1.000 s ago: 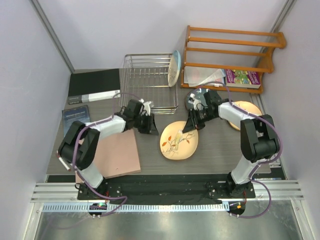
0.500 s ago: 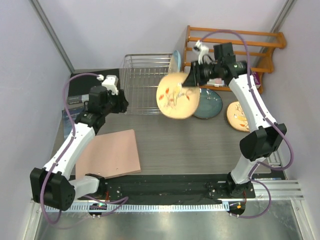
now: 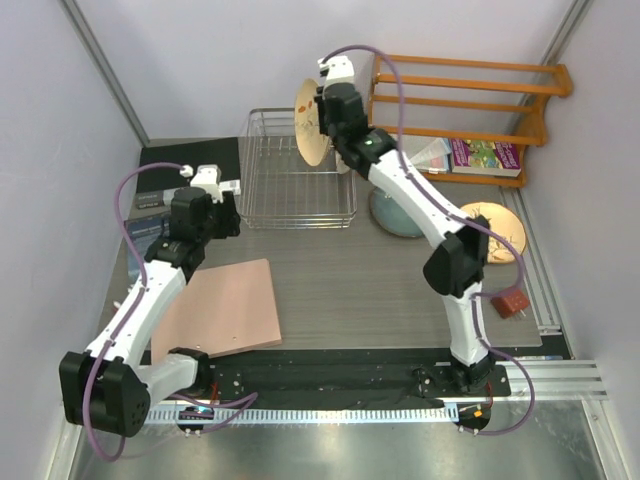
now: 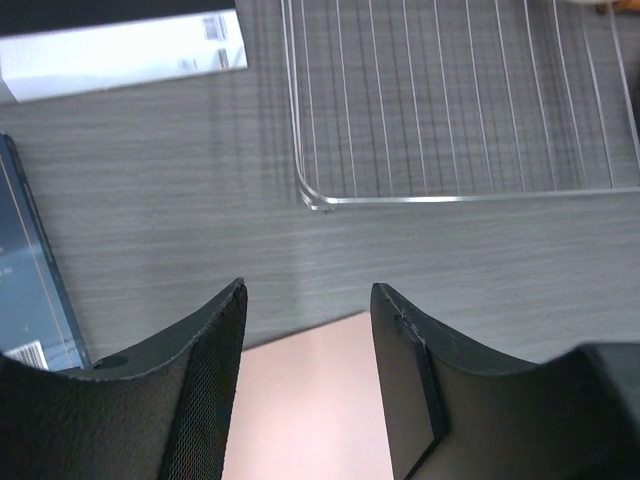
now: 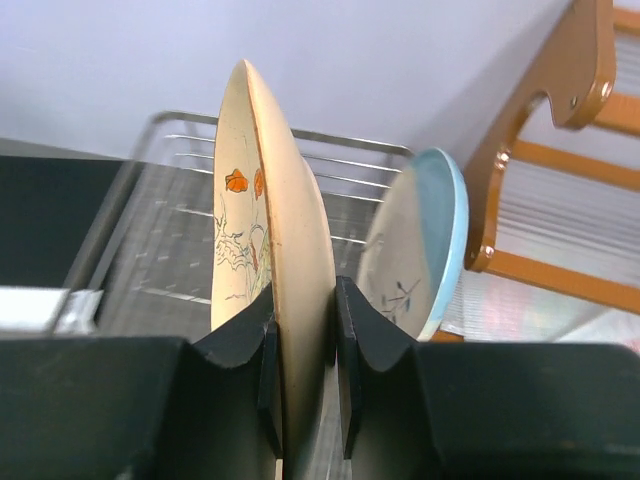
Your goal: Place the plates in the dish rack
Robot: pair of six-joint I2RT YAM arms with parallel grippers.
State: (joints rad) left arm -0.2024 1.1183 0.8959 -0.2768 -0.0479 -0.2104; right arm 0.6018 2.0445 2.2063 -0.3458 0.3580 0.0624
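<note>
The right tool (image 5: 303,372) is gripping the yellow-orange plate (image 5: 272,210) by its lower rim, its two fingers (image 5: 350,350) pressing on either face. The plate is standing on edge, lifted in the air over the far right part of the dish rack (image 3: 290,190), and is not touching the wires as far as the top view shows. Just to its right, the cream and light-blue plate (image 5: 428,240) is standing upright at the rack's right side, next to the orange wooden shelf (image 3: 460,100).

The left tool (image 4: 305,370) is hanging open with nothing between its fingers, hovering above the tabletop (image 3: 380,280) near the rack's front left corner, over the far edge of a pink board (image 3: 225,310). A blue book (image 4: 25,290) is lying to its left.

The dark teal plate (image 3: 395,218) is lying flat on the tabletop just right of the rack, partly covered by the right arm. The orange-yellow plate (image 3: 500,225) is lying flat farther right, near the wall.
</note>
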